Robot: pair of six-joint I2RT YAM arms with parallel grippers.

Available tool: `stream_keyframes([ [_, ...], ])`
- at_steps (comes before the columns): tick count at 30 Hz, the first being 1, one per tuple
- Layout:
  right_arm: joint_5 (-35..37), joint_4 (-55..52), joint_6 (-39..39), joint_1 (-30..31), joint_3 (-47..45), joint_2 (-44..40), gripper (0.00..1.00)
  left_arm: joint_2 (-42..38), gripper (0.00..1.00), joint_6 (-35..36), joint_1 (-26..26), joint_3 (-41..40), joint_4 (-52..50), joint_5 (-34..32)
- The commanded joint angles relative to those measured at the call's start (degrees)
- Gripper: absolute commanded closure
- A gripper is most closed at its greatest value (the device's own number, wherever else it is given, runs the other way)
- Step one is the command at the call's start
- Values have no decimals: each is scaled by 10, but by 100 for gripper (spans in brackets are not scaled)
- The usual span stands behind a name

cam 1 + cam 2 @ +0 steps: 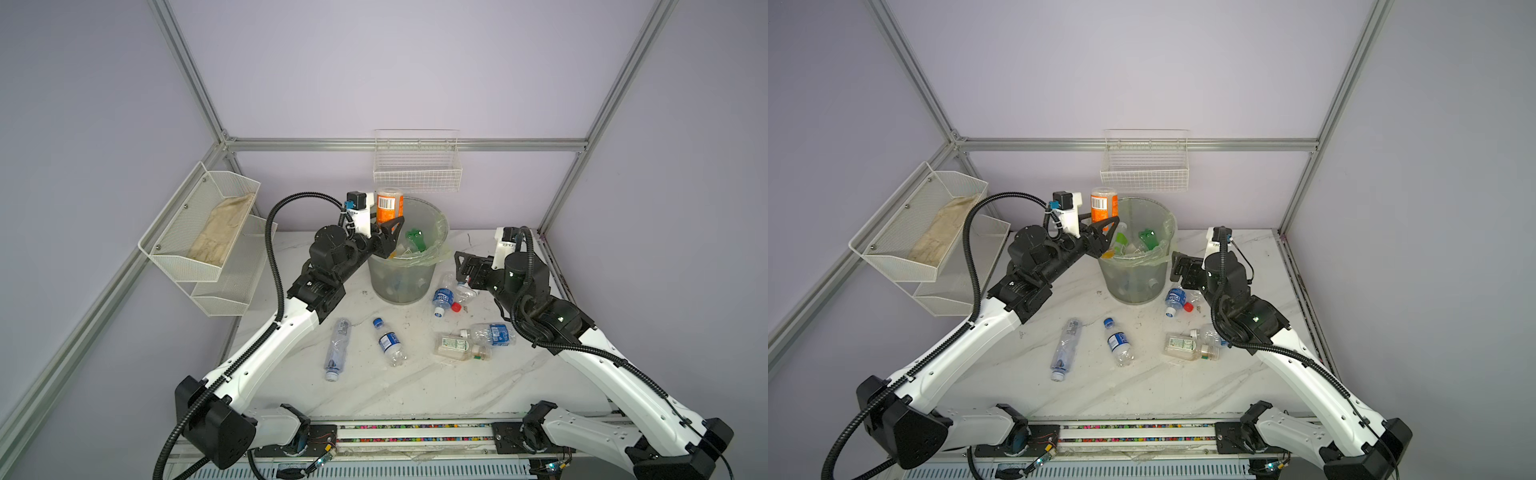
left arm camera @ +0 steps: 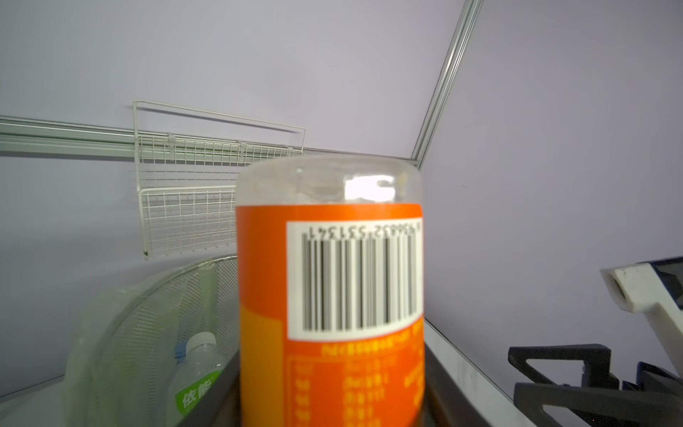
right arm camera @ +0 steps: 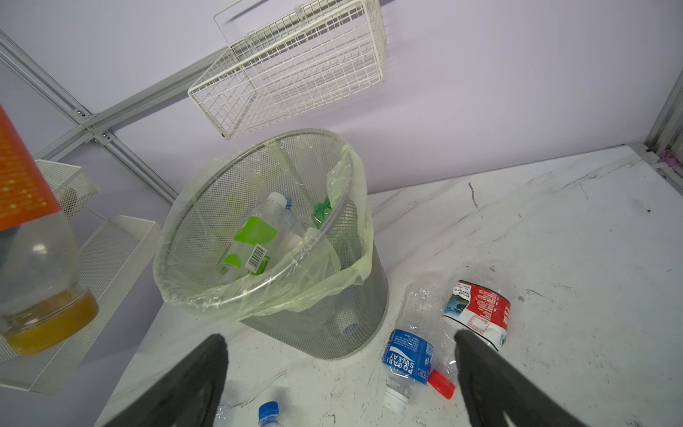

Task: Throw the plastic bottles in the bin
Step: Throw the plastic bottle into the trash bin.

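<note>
Orange-label bottle (image 2: 329, 295), base up, long axis vert., clamped in left gripper (image 1: 388, 221) at bin (image 1: 441, 227) rim's left side. Right gripper (image 1: 459, 266) wide open, empty, over loose bottles (image 1: 443, 299) on worktop (image 1: 415, 386).

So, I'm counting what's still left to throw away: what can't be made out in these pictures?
- Bottles deep in the bin: both top views, blurred by its mesh wall and bag; uncountable.
- Left pincer hold on the orange-label bottle: left wrist view, cut off by the bottom edge.
- Crushed red-label bottle: right wrist view, partly behind the right pincer.
</note>
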Motion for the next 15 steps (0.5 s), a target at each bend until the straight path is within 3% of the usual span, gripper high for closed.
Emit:
stream_keyframes([
  [1,11,-14,-5,-3,1,-11,3,17,95,31,-8,76,6,-10],
  [5,12,-18,-4,-3,-1,-16,3,67,92,36,-9,115,-24,-22],
  [6,12,-19,-4,-3,-1,-17,3,84,90,37,-9,140,-53,-22],
  [7,12,-19,-4,-3,-2,-19,3,109,81,54,-9,184,-103,-21],
  [9,12,-20,-3,-3,-2,-21,2,176,17,60,-9,317,-252,-14],
  [10,11,-21,-4,-3,-1,-21,3,213,0,55,-10,398,-335,-16],
  [12,13,-24,-6,-4,1,-20,3,245,0,45,-22,490,-417,-44],
  [15,17,-25,-6,-4,-2,-23,3,188,0,85,-58,433,-344,-101],
])
